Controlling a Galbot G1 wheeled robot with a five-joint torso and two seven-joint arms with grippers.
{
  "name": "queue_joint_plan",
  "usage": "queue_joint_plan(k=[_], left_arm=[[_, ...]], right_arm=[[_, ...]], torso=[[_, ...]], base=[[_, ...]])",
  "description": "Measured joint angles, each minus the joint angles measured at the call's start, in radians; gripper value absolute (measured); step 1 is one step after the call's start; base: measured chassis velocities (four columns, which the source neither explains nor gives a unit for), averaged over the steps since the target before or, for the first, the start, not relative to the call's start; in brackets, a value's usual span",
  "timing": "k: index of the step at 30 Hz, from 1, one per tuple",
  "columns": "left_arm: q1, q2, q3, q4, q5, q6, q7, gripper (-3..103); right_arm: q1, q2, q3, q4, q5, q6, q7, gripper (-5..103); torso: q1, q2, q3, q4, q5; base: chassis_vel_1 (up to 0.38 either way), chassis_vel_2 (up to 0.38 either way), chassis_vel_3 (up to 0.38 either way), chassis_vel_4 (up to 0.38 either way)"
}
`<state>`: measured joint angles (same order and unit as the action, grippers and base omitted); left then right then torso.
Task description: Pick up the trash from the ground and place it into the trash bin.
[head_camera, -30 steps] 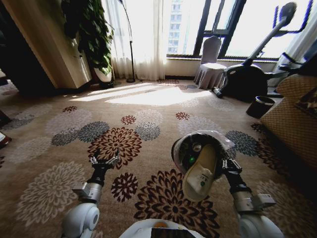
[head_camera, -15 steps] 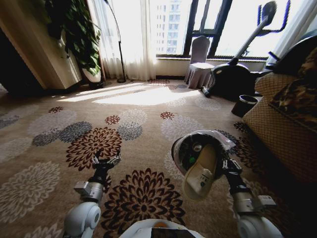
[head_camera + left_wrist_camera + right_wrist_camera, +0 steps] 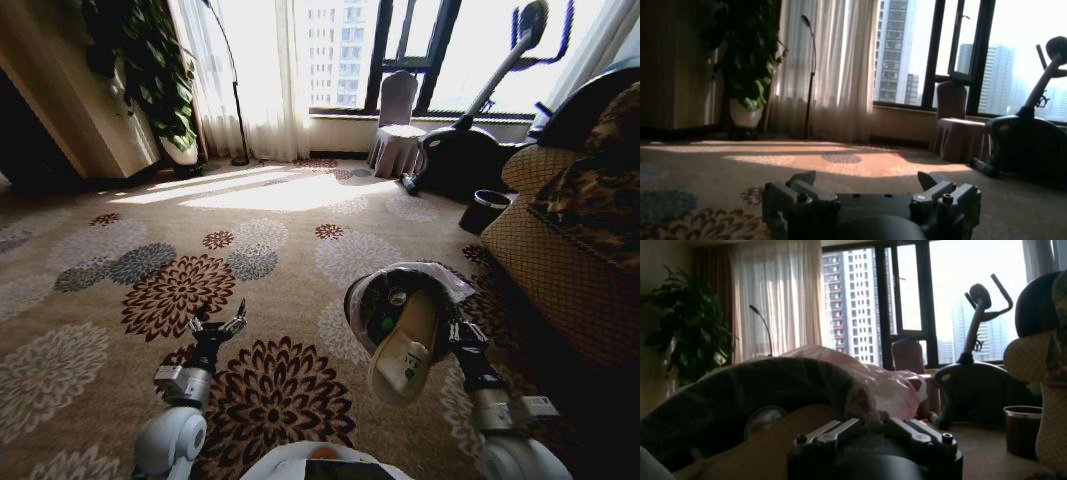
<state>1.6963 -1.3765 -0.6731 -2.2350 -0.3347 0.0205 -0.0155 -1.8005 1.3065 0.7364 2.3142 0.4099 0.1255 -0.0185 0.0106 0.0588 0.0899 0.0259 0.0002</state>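
My right tool is clamped on the rim of the trash bin, lower right of centre in the head view, tipped so its mouth faces me with trash sticking out. The bin looks light but its liner is slick, so the stiff rim is the place to hold. My left tool, lower left, has its jaws apart and empty. Since a second ago the room has slid leftward: the camera turned, the arms kept their pose.

Beige carpet with brown, grey and white flower medallions; black trash bin lined in shiny clear plastic at lower right.
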Motion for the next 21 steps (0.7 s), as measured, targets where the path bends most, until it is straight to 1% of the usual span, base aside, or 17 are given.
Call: queue_joint_plan(k=[5, 9, 13, 14, 16, 19, 20, 21], left_arm=[[-0.001, 0.000, -0.001, 0.007, -0.004, -0.002, 0.001, 100], [-0.001, -0.001, -0.002, 0.010, -0.010, -0.003, 0.001, 100], [-0.001, -0.001, -0.003, 0.011, -0.015, -0.003, 0.001, 100], [-0.001, -0.001, -0.003, 0.011, -0.015, -0.003, 0.001, 100], [-0.001, -0.001, -0.003, 0.011, -0.015, -0.003, 0.001, 100], [-0.003, -0.001, -0.001, 0.013, -0.017, -0.003, 0.002, 100], [-0.003, -0.001, -0.001, 0.013, -0.019, -0.003, 0.003, 100], [-0.004, 0.000, -0.001, 0.013, -0.020, -0.003, 0.004, 100]], right_arm=[[0.002, 0.006, -0.006, -0.003, -0.003, 0.003, 0.000, 0], [0.003, 0.008, -0.010, -0.009, -0.006, 0.007, 0.000, 0], [0.002, 0.009, -0.010, -0.010, -0.007, 0.009, 0.000, 0], [0.002, 0.009, -0.010, -0.013, -0.007, 0.013, 0.000, 0], [0.003, 0.009, -0.009, -0.015, -0.007, 0.015, 0.000, 0], [0.001, 0.010, -0.009, -0.016, -0.006, 0.017, 0.000, 0], [0.000, 0.011, -0.009, -0.016, -0.005, 0.018, 0.000, 0], [-0.001, 0.011, -0.009, -0.016, -0.005, 0.018, 0.000, 0]], torso=[[0.000, 0.000, 0.000, -0.0001, 0.0000], [0.000, 0.000, 0.000, 0.0000, 0.0002], [0.000, 0.000, 0.000, -0.0001, -0.0008], [0.000, 0.000, 0.000, -0.0001, 0.0001], [0.000, 0.000, 0.000, 0.0000, 0.0002], [0.000, 0.000, 0.000, 0.0000, -0.0011], [0.000, 0.000, 0.000, -0.0001, -0.0001], [0.000, 0.000, 0.000, -0.0001, 0.0002]], base=[[0.006, -0.208, -0.029, 0.208], [0.109, -0.281, -0.110, 0.302], [0.191, -0.327, -0.175, 0.315], [0.248, -0.316, -0.237, 0.347], [0.248, -0.340, -0.253, 0.347], [0.255, -0.361, -0.272, 0.373], [0.286, -0.409, -0.311, 0.382], [0.298, -0.409, -0.311, 0.394]])
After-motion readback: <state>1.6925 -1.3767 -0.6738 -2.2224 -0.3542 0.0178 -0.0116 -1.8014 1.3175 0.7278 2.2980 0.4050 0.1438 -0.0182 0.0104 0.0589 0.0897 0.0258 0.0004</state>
